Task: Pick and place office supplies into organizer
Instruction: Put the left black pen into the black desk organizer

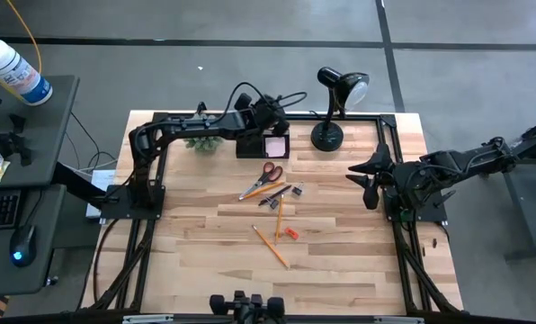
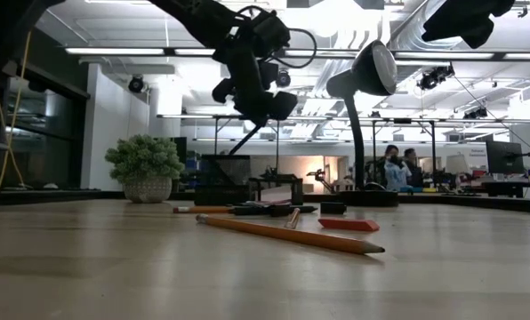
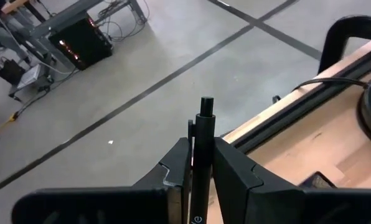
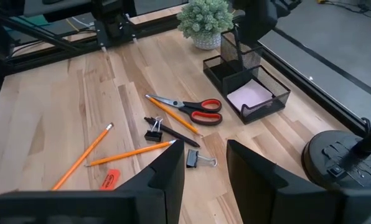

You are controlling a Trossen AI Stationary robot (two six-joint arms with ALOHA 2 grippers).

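Observation:
My left gripper hovers over the black mesh organizer at the table's far side, shut on a dark pen. A pink sticky-note pad lies in the organizer's low compartment. On the table lie red-handled scissors, three pencils, another dark pen, two clips and a red eraser. My right gripper waits open at the table's right side, with nothing between its fingers. My left gripper pinches the dark pen's shaft between its two fingers. The pen lies along the fingers, and its end sticks out past the fingertips. In the low view it slants down below the gripper, lifted clear of the table, its lower end near the top of the tall compartment.
A black desk lamp stands to the right of the organizer, its round base close to my right gripper. A small green plant sits to the organizer's left. A black frame runs along the table's far and side edges.

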